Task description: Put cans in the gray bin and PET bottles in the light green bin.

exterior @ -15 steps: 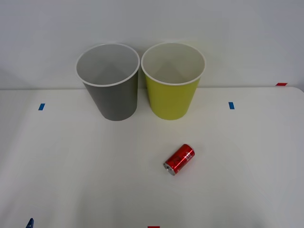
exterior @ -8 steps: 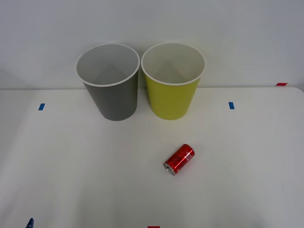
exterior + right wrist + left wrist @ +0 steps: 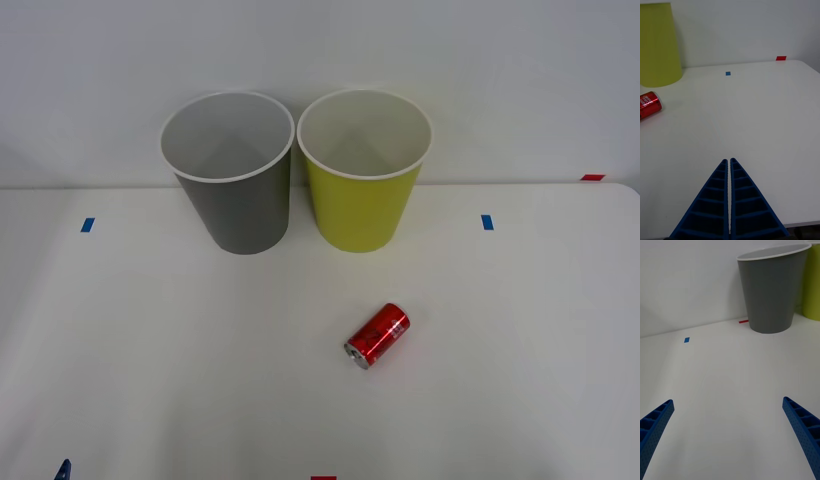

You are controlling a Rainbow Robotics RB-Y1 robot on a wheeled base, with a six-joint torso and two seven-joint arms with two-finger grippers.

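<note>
The red can (image 3: 377, 337) lies on its side on the white table (image 3: 150, 340), lower centre of the front view, well short of the gray bin (image 3: 228, 170) and green bin (image 3: 364, 168) standing side by side, maybe touching. The left gripper (image 3: 728, 427) is spread wide; the right gripper (image 3: 729, 163) is pressed together, empty.

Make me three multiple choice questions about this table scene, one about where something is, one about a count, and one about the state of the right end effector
1. Where does the can lie?
A. inside the gray bin
B. on the table in front of the light green bin
C. between the fingers of the left end effector

2. How many bins stand on the table?
A. one
B. two
C. three

3. How are the fingers of the right end effector?
A. shut and empty
B. wide open
C. shut on the can

Answers: 1 B, it lies on its side nearer than the light green bin. 2 B, that one and the gray bin. 3 A, its fingers touch with nothing between.
</note>
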